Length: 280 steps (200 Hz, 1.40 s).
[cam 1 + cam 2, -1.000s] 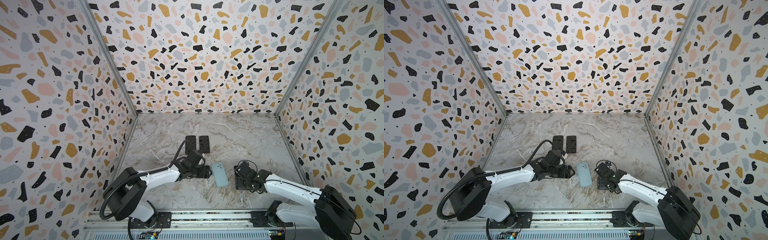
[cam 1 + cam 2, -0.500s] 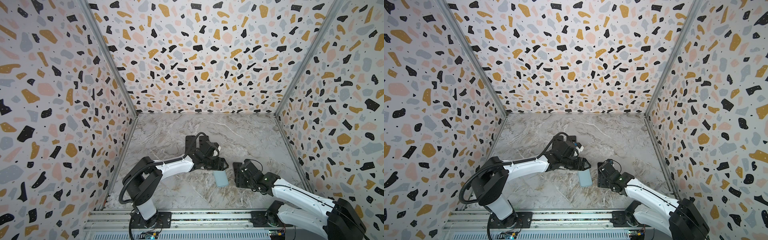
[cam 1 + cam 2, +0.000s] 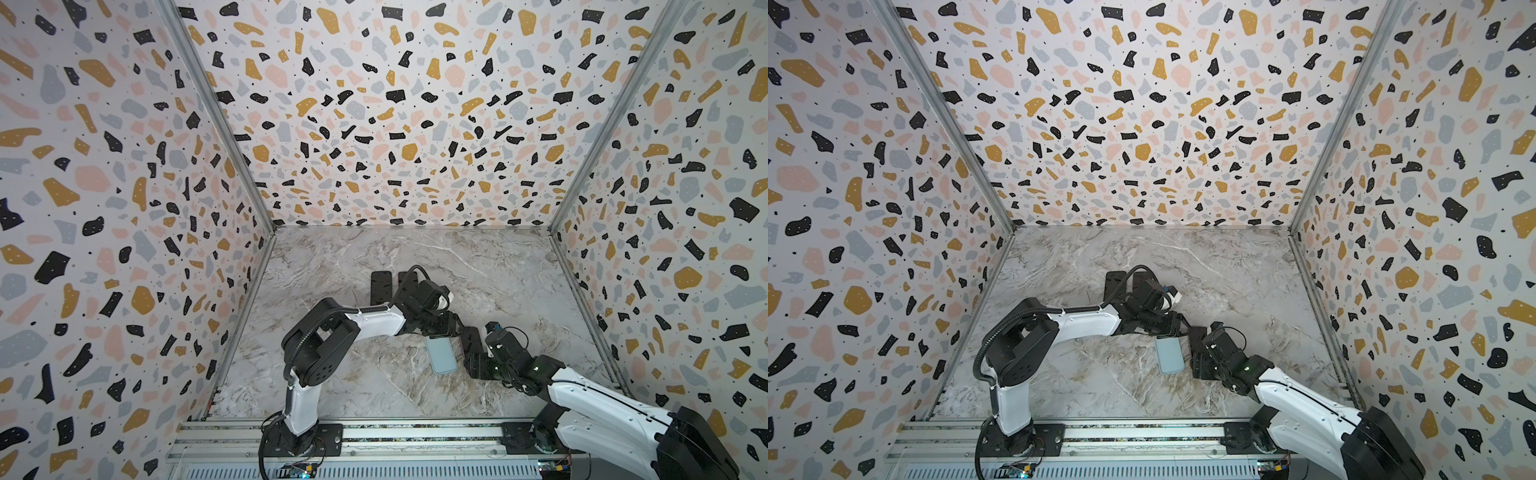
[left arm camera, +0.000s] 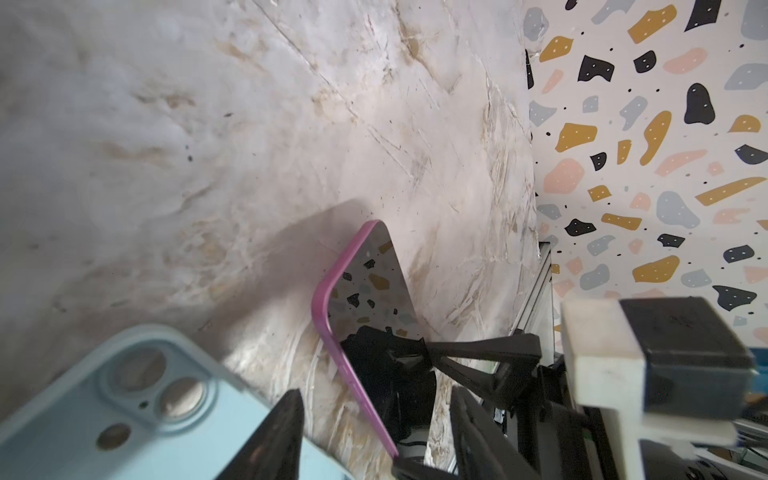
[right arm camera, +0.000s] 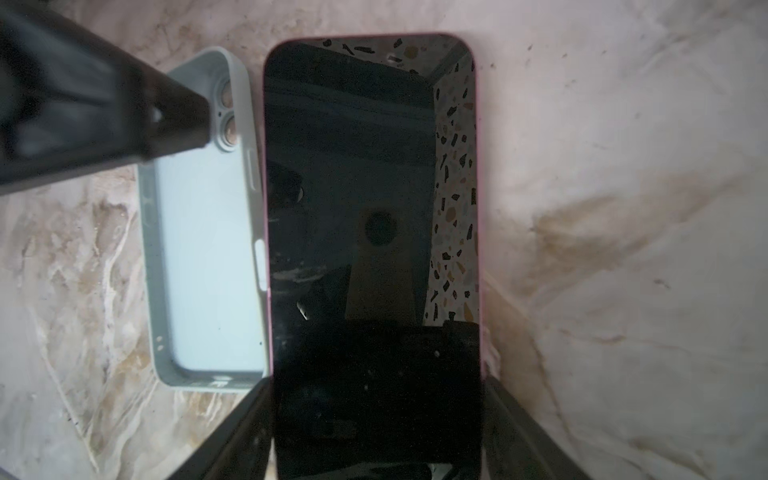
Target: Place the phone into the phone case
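The phone (image 5: 353, 187), black screen up with a pink edge, is held up off the table beside the light blue phone case (image 5: 203, 249), which rests open side up on the marble table. My right gripper (image 5: 376, 428) is shut on the phone, one finger on each long edge at its near end. In both top views the phone (image 3: 471, 343) sits right of the case (image 3: 442, 355) (image 3: 1170, 354). My left gripper (image 4: 374, 444) is open at the phone's far end. The pink edge (image 4: 332, 324) runs between its fingers, and one finger (image 5: 104, 104) hangs over the case's camera end.
Two flat black slabs (image 3: 381, 286) lie further back on the table, one partly behind the left arm (image 3: 374, 322). Terrazzo walls enclose three sides, the right one (image 4: 644, 166) well clear of the phone. An aluminium rail (image 3: 374, 432) runs along the front.
The left arm has swung rightward from beside the case to the phone's far end, and its jaws have narrowed. The right gripper has kept its hold on the phone.
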Each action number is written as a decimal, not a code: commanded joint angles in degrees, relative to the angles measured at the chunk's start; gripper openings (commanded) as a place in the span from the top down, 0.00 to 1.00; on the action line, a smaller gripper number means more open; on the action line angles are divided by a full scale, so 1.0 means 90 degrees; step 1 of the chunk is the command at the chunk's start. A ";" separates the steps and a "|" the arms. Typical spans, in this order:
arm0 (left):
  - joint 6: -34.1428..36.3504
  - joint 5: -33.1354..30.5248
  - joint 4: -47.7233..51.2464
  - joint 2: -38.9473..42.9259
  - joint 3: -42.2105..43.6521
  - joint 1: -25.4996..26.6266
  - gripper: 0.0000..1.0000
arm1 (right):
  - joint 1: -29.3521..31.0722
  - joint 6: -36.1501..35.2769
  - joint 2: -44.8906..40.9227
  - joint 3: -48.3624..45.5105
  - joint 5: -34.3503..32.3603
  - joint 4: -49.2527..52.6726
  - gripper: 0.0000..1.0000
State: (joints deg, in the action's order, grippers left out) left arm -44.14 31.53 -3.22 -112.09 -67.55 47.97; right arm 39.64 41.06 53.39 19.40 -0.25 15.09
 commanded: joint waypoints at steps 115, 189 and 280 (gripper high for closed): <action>-0.0140 0.0559 -0.0599 -0.0709 -0.0519 -0.0149 0.63 | -0.0118 -0.0283 -0.0204 -0.0030 0.0262 -0.0643 0.41; -0.0233 0.0540 -0.0696 -0.0627 -0.0468 -0.0135 0.85 | -0.0219 -0.0372 -0.0190 -0.0054 0.0254 -0.0630 0.41; -0.0464 0.0605 -0.1082 -0.0407 -0.0085 -0.0088 1.00 | -0.0453 -0.0655 -0.0497 0.0058 0.0359 -0.0608 0.01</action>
State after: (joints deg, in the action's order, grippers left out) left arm -48.36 37.82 -11.88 -117.89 -70.32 46.94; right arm 36.34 36.95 50.09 17.87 3.40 9.72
